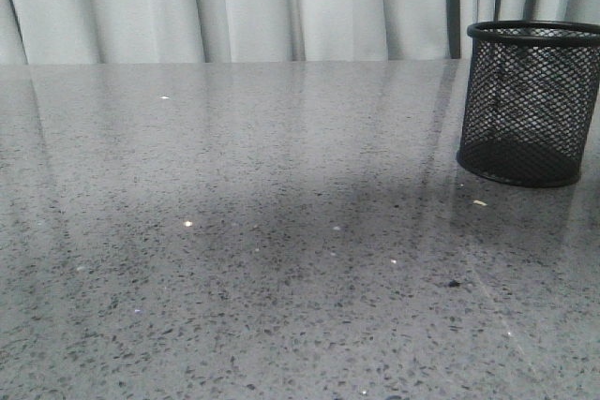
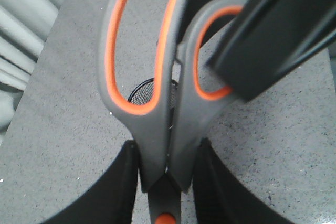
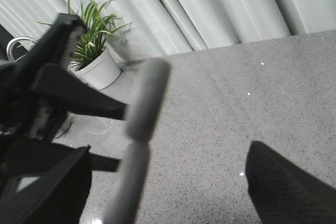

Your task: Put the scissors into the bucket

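Note:
The scissors (image 2: 157, 129), dark grey with orange inner loops and an orange pivot dot, are held in the air by my left gripper (image 2: 167, 149). It is shut on them just above the pivot, handles pointing back toward the wrist camera. The black mesh bucket (image 1: 530, 105) stands upright at the table's far right and shows faintly behind the handles in the left wrist view (image 2: 140, 92). My right gripper (image 3: 168, 153) is wide open, with a blurred grey scissor handle (image 3: 142, 114) between its fingers, not clamped. One of its black fingers (image 2: 278, 30) lies against the right handle loop. Neither gripper shows in the front view.
The grey speckled table (image 1: 234, 259) runs back to white curtains (image 1: 281, 2). My left arm (image 3: 47, 82) fills one side of the right wrist view. A potted plant (image 3: 97, 51) stands on the table near the curtains.

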Tool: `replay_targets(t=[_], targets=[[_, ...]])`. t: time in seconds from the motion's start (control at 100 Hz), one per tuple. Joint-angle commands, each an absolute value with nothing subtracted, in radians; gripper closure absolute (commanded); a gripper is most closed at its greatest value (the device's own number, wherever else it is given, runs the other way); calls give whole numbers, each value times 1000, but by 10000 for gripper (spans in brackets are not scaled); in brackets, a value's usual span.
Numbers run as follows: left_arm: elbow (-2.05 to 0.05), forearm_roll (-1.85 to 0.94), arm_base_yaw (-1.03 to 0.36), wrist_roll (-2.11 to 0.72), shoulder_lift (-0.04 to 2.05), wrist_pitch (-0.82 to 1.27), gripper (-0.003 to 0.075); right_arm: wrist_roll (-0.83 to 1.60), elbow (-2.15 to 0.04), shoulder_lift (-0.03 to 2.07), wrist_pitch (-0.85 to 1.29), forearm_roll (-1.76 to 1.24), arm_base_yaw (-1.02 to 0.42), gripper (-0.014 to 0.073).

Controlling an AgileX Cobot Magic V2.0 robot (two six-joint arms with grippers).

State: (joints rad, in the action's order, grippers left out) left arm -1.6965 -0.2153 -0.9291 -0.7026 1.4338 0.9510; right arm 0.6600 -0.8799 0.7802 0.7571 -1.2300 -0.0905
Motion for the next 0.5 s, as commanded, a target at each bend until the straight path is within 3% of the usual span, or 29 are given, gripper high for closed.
replay_targets(t=[0.0,0.08,0.13,0.2,0.32,0.33,0.4,0.49], targets=[[-1730,-233,-950,-704,1398,872,733,675,-914,798,730,-1295,-89,54],[-1730,-233,-958,-704,1398,872,733,677,-914,822,738,-1323,-89,68],[-1730,-233,-959,-704,1398,872,733,680,-914,836,750,-1345,-89,126],[-1730,-233,-959,-704,1398,872,733,680,-914,860,779,-1374,-89,280],[-1730,-233,-959,-702,1398,872,715,718,-914,885,832,-1410,-89,671],[-1730,-233,-959,-702,1398,872,710,723,-914,885,832,-1415,-89,665],[-1730,-233,-959,-702,1398,878,608,743,-914,887,833,-1426,-89,657],[-1730,-233,-959,-699,1391,881,384,743,-914,887,817,-1428,-89,657]])
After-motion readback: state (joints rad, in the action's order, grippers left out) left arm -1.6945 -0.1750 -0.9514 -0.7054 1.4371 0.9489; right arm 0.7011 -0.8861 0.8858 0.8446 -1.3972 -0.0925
